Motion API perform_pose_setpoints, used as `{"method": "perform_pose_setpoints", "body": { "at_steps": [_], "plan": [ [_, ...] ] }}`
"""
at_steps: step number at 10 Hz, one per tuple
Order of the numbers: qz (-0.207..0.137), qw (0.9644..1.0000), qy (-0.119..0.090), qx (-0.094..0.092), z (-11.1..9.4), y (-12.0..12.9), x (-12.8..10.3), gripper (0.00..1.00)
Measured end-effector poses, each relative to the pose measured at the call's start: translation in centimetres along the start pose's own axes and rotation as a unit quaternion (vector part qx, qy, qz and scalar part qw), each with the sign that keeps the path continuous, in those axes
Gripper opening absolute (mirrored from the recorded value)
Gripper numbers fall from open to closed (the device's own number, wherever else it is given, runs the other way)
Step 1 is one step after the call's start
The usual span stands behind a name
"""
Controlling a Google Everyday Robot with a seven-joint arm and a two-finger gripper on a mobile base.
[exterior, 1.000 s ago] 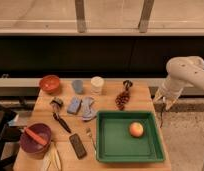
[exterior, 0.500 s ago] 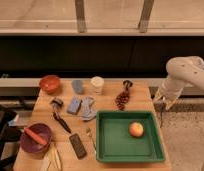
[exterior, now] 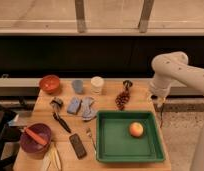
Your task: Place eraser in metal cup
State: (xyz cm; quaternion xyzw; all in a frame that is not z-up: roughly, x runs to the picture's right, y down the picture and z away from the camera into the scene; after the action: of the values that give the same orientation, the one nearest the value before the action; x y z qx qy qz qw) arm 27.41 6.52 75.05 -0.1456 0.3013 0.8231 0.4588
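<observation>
The eraser (exterior: 77, 145), a flat black block, lies on the wooden table (exterior: 110, 165) near the front edge, left of the green tray. The metal cup (exterior: 57, 103), small and dark, stands at the table's left middle, just behind a black-handled utensil (exterior: 61, 123). My gripper (exterior: 158, 101) hangs from the white arm (exterior: 171, 69) at the table's right edge, far from both the eraser and the cup, holding nothing that I can see.
A green tray (exterior: 107, 150) holds an orange fruit (exterior: 136, 129). At the back stand an orange bowl (exterior: 49, 83), a grey-blue cup (exterior: 78, 86) and a white cup (exterior: 97, 84). Dark grapes (exterior: 122, 99), blue cloths (exterior: 81, 106), a purple bowl with a carrot (exterior: 35, 138) and a banana (exterior: 51, 158) also lie on the table.
</observation>
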Motion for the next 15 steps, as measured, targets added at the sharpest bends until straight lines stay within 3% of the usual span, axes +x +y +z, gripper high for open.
{"method": "perform_pose_setpoints", "body": {
  "at_steps": [2, 4, 6, 7, 9, 10, 13, 15],
  "plan": [
    [-0.075, 0.9971, 0.004, 0.008, -0.1, 5.3, 3.2, 0.52],
    [-0.144, 0.9894, 0.008, 0.012, -0.2, 9.1, 6.6, 0.52],
    [-0.232, 0.9726, 0.015, 0.013, -0.3, 13.9, 11.9, 0.52],
    [-0.271, 0.9623, 0.019, 0.010, -0.4, 15.8, 14.5, 0.52],
    [-0.357, 0.9337, 0.031, 0.002, -0.6, 19.1, 19.8, 0.52],
    [-0.381, 0.9239, 0.036, -0.004, -0.7, 20.0, 21.5, 0.52],
    [-0.383, 0.9230, 0.036, -0.001, -0.7, 19.8, 21.5, 0.46],
    [-0.385, 0.9222, 0.036, -0.002, -0.7, 20.0, 21.6, 0.54]
  ]
}}
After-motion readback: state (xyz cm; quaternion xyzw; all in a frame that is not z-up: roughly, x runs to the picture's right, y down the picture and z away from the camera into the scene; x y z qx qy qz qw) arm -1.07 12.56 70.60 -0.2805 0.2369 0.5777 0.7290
